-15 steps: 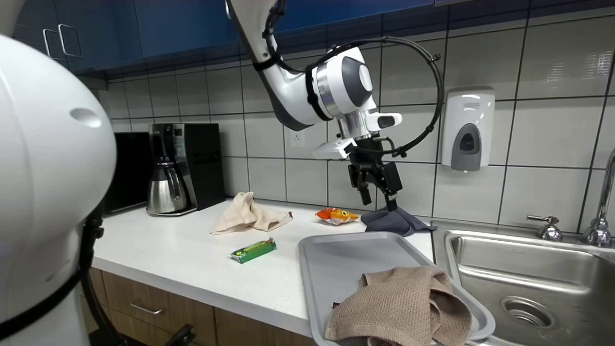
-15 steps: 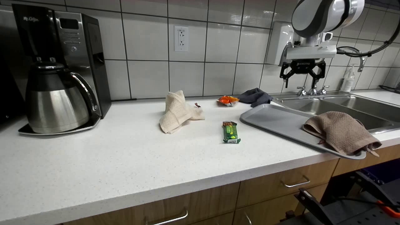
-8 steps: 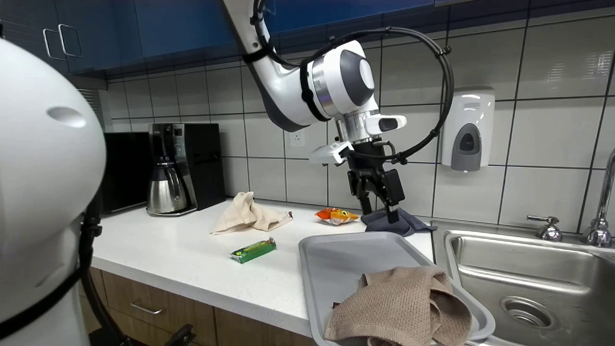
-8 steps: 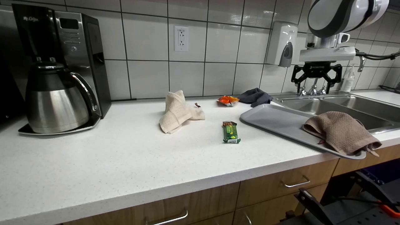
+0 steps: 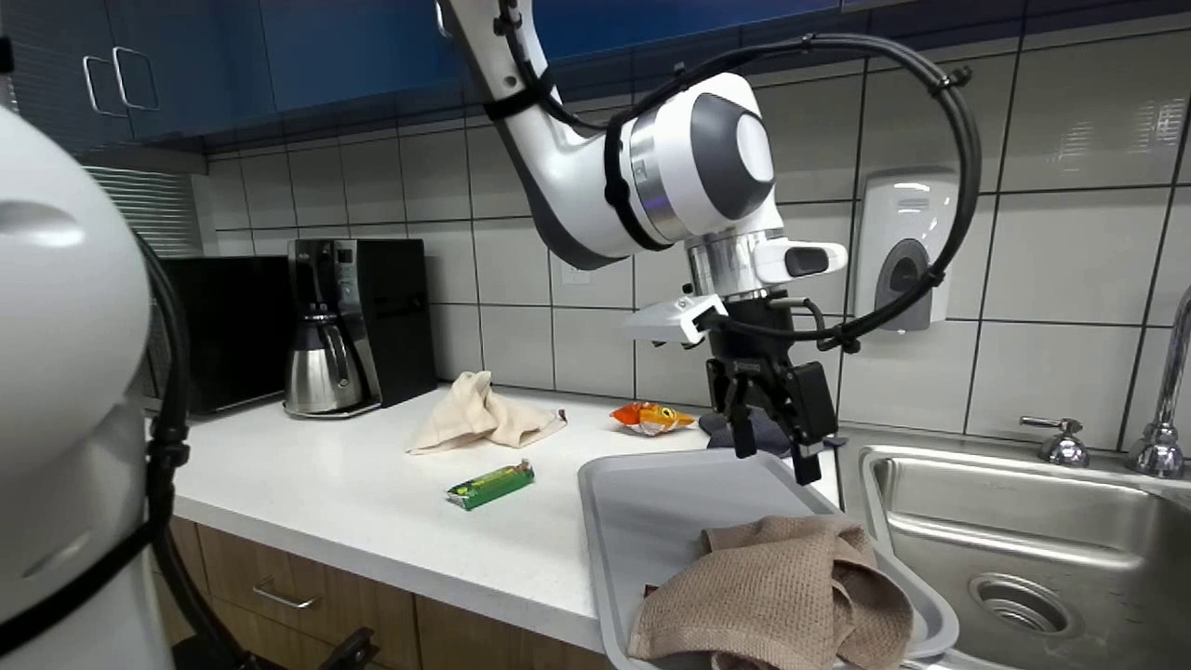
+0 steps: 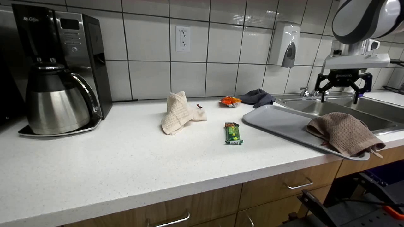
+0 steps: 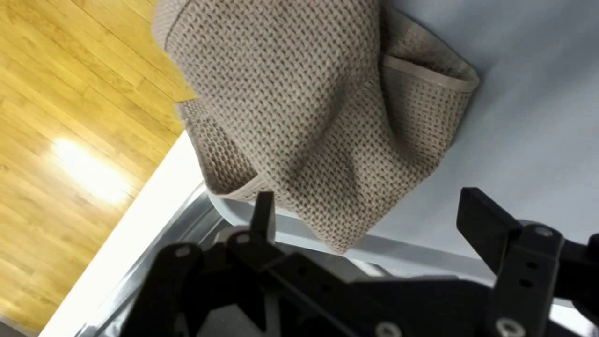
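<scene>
My gripper point(image 5: 776, 463) hangs above the grey tray point(image 5: 670, 493) with its fingers wide apart and nothing between them. A crumpled brown waffle towel point(image 5: 772, 596) lies on the tray's near end and hangs over its edge. In the wrist view the towel point(image 7: 299, 93) fills the middle, one corner pointing into the space between the fingertips, apart from them. Something small and dark red point(image 6: 324, 142) peeks out beside the towel. On the counter lie a green wrapped bar point(image 6: 233, 134), a cream cloth point(image 6: 180, 115), an orange packet point(image 6: 230, 101) and a dark blue cloth point(image 6: 258, 97).
Beside the tray is a steel sink point(image 5: 930, 558) with a tap point(image 5: 1177, 391). A coffee maker point(image 6: 88, 63) stands at the far left of the counter. On the tiled wall is a soap dispenser point(image 6: 285, 44). Past the counter edge, wooden floor point(image 7: 93, 140) shows.
The arm has moved right and lower in both exterior views, from near the dark blue cloth to over the tray. The fingers have stayed apart. The towel, tray and other objects have not moved.
</scene>
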You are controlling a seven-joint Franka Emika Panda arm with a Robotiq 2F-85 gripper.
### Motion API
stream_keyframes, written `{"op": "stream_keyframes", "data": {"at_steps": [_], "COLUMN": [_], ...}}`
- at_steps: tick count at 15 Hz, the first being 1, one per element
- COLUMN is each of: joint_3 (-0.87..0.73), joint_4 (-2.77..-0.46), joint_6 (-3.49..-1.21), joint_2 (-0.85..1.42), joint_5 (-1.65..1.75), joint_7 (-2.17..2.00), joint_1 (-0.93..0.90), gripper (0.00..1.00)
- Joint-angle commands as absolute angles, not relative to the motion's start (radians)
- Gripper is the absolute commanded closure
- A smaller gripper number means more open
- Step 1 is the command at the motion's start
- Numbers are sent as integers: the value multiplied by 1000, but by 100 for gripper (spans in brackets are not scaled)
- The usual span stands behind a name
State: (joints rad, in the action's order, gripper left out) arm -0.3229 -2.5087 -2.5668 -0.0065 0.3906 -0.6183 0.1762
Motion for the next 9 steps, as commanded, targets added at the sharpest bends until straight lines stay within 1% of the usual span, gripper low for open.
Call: {"op": "stream_keyframes", "data": {"at_steps": [1, 9], "joint_3": [-322, -333], "joint_4": [-2546, -2546], "joint_6": [-2590, -2644], "joint_2": [-31, 31], "joint_5": [398, 342], "joint_7": [-548, -458], "joint_1": [241, 285], "gripper": [0, 0]}}
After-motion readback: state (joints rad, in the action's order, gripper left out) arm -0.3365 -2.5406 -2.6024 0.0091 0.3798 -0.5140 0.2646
